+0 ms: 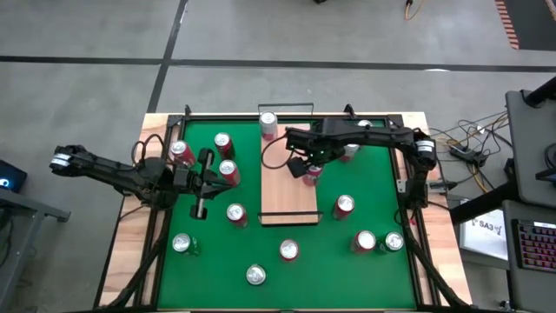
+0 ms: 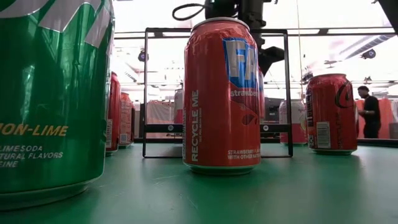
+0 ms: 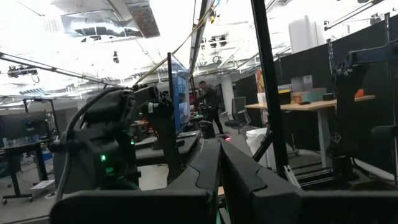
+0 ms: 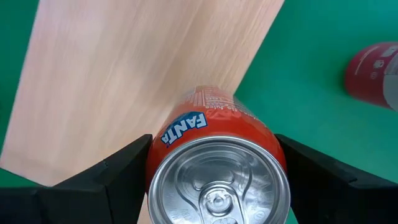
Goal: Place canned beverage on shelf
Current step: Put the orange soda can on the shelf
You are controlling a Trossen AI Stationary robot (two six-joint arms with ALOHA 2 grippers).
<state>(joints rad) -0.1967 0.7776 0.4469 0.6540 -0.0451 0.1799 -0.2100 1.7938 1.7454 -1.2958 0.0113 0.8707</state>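
Observation:
A red Fanta can [image 4: 217,155] with a silver top stands upright between the fingers of my right gripper [image 4: 214,180], over the right edge of the pale wood shelf [image 4: 124,74]. From above, the can [image 1: 310,172] and right gripper [image 1: 310,168] are near the shelf's [image 1: 287,196] middle right. My left gripper [image 1: 215,180] waits shut over the mat's left part, holding nothing; its shut fingers [image 3: 219,180] point out into the room. My right gripper pinches the can's upper wall [image 4: 158,146] between its two fingers [image 4: 112,177], one on each opposite side just below the rim. The fingers come steeply from above. The can stays upright with its top up. Whether its base touches the shelf does not show.
Another can [image 1: 268,123] stands at the shelf's far left end. Several more cans stand on the green mat [image 1: 330,261] around the shelf, one [image 1: 344,206] just right of its near end. In the low view a red can [image 2: 221,99] and a green can [image 2: 50,93] stand close.

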